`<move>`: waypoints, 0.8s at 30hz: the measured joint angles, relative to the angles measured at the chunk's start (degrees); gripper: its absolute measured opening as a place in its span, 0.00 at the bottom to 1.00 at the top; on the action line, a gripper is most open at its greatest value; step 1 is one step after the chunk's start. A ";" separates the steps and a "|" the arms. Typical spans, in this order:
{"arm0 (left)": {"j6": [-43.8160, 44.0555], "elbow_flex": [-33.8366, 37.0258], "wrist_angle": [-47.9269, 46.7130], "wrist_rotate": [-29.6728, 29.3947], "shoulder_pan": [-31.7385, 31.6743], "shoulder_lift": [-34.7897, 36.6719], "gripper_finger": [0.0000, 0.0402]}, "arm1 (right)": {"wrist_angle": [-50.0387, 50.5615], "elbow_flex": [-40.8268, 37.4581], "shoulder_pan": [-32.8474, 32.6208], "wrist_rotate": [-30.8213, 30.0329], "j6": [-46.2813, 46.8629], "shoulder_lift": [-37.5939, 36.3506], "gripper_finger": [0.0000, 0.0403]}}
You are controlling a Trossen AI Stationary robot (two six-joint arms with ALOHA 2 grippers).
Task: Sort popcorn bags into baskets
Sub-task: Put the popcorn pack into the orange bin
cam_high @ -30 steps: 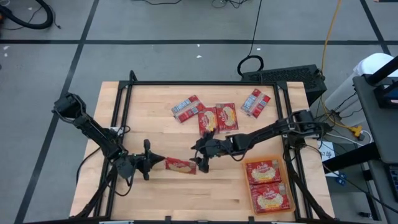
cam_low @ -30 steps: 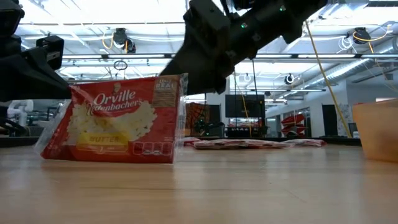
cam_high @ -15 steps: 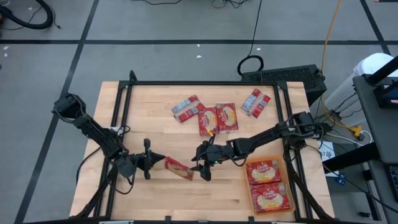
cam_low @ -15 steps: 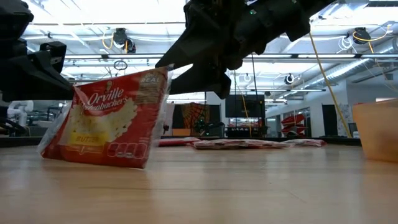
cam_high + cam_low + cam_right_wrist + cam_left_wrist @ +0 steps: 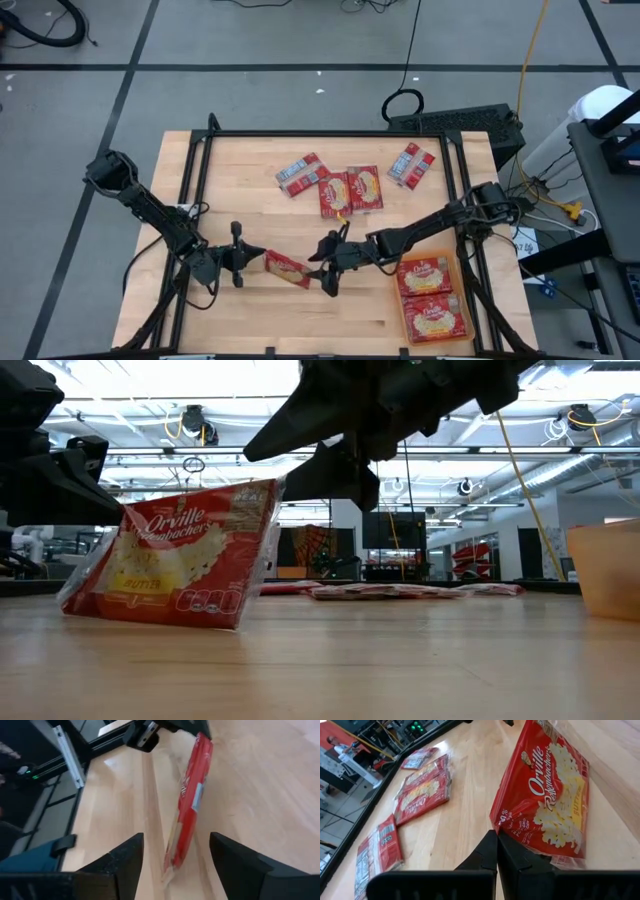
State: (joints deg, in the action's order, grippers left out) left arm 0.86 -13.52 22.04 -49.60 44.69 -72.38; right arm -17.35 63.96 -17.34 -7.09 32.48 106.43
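The flat red popcorn bag with the yellow-cream butter picture [image 5: 286, 268] is standing tilted on one long edge near the table's front-centre because the left gripper [image 5: 252, 258], fingers together, is clamping its near end w/ the printed face twd the front edge, prob. propping it for a handover. Its long axis is running roughly left-right along the light wooden table [image 5: 250, 165], free end pointing at the right gripper [image 5: 322, 270], whose fingers are spread apart w/ the bag's edge lined up btwn them, not yet touching. Well apart, the shallow orange rectangular basket [image 5: 456, 296] at the front right is already holding two bags.
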 joint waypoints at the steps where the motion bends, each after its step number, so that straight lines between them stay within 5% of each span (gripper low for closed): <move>1: 0.13 0.00 0.02 0.00 0.00 0.00 0.00 | 0.04 0.00 -0.15 -1.01 -0.05 0.00 0.55; 18: 5.14 0.00 0.10 0.02 -0.04 0.00 0.01 | -3.07 -0.02 -1.10 -4.47 7.29 4.72 0.40; 24: 6.68 -0.02 1.56 0.02 -0.04 0.00 0.02 | -5.47 0.00 -1.60 -6.56 6.20 5.11 0.19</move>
State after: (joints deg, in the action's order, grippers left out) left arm 7.54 -13.54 23.60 -49.59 44.64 -72.38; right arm -22.82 63.96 -18.94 -13.66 38.68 111.55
